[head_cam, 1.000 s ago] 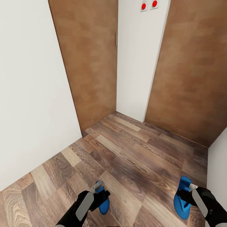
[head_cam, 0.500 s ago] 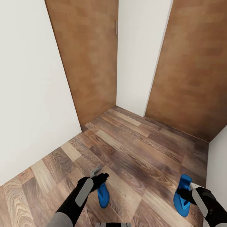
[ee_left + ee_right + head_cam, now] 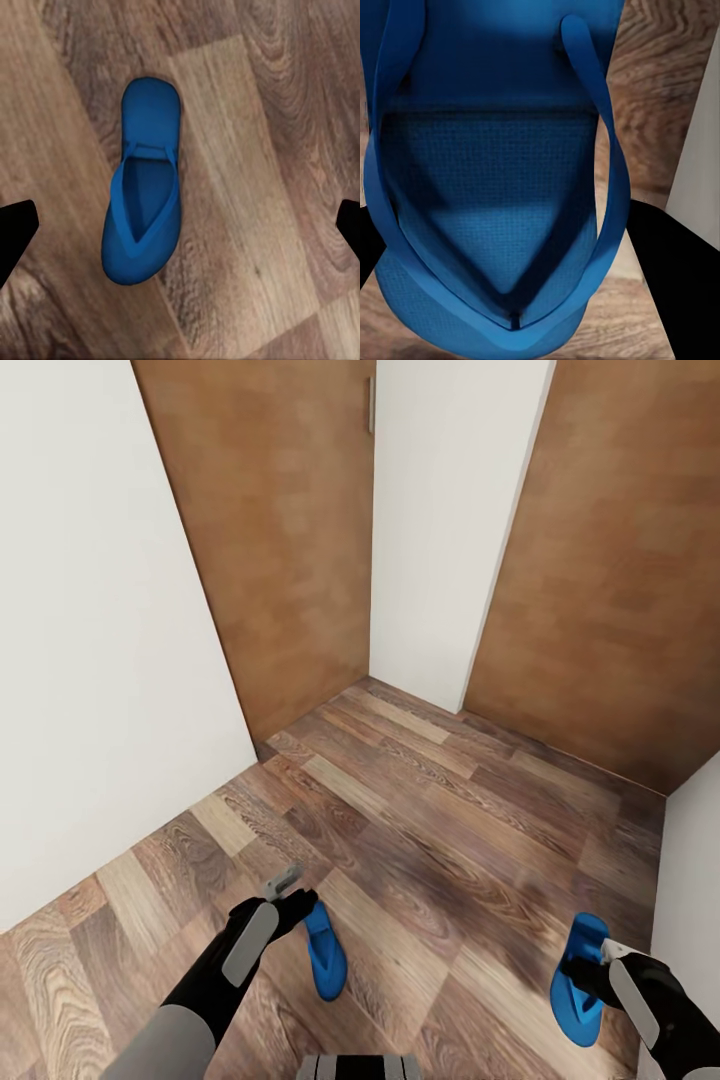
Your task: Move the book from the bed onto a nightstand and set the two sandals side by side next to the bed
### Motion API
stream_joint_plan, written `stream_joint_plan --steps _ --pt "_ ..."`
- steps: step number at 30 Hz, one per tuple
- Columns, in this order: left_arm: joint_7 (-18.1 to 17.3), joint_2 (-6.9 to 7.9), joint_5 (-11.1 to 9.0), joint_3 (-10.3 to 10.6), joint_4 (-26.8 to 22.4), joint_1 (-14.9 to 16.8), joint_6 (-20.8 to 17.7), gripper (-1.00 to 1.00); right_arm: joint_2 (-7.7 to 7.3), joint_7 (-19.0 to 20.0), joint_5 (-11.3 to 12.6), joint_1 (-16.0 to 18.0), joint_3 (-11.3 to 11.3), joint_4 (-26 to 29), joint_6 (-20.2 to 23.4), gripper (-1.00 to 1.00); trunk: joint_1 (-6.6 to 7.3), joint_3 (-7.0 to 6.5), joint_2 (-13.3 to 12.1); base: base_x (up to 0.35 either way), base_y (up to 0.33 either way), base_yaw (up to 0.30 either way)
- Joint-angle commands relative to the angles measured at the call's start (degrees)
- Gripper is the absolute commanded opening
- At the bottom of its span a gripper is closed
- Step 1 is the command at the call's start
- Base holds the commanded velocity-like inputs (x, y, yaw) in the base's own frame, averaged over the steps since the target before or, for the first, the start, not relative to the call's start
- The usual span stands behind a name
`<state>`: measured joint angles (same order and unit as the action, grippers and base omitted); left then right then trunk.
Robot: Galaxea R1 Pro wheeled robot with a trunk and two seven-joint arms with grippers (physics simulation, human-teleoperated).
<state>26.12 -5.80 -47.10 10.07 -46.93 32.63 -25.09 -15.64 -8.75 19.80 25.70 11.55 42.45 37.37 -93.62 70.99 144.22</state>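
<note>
Wood-plank floor (image 3: 420, 830) carries one sandal (image 3: 142, 195) below the left gripper's (image 3: 290, 895) parted jaws; right gripper (image 3: 590, 965) clamps the other sandal (image 3: 578, 985).

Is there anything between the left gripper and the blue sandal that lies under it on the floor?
No, nothing visible. The left gripper hangs open above the sandal, which lies flat on the bare wood floor. In the left wrist view, the space between the two fingertips and the sandal is free.
</note>
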Motion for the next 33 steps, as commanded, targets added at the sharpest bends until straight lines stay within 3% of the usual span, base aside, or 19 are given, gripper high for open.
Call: stream_joint_plan --steps 1,17,26,30,33 --pt "0.54 0.0 -0.58 0.13 -0.1 0.03 -0.04 1.0 -0.01 -0.48 0.68 0.03 0.01 0.09 0.22 -1.0 -0.01 0.28 0.04 0.0 0.0 0.0" --pt "0.5 -0.38 -0.72 0.22 -0.26 1.16 -0.12 1.0 -0.01 -0.48 0.68 0.0 0.18 0.45 0.18 -1.0 -0.42 3.82 0.25 0.0 0.0 0.0" --pt "0.35 -0.62 -0.28 0.3 0.05 1.71 -0.09 1.0 0.28 0.42 1.73 -0.02 1.1 6.04 0.1 -1.0 -0.66 5.81 0.37 0.0 0.0 0.0" --pt "0.37 -0.55 -0.23 0.3 0.14 1.73 -0.12 1.0 0.35 6.4 4.57 -0.07 1.46 7.07 -0.04 -1.0 -0.76 6.7 0.42 0.0 0.0 0.0" --pt "0.41 -0.54 -0.2 0.3 0.2 1.74 -0.14 1.0 0.35 13.54 5.86 -0.15 1.63 7.32 0.17 -1.0 -0.84 7.37 0.46 0.0 0.0 0.0"
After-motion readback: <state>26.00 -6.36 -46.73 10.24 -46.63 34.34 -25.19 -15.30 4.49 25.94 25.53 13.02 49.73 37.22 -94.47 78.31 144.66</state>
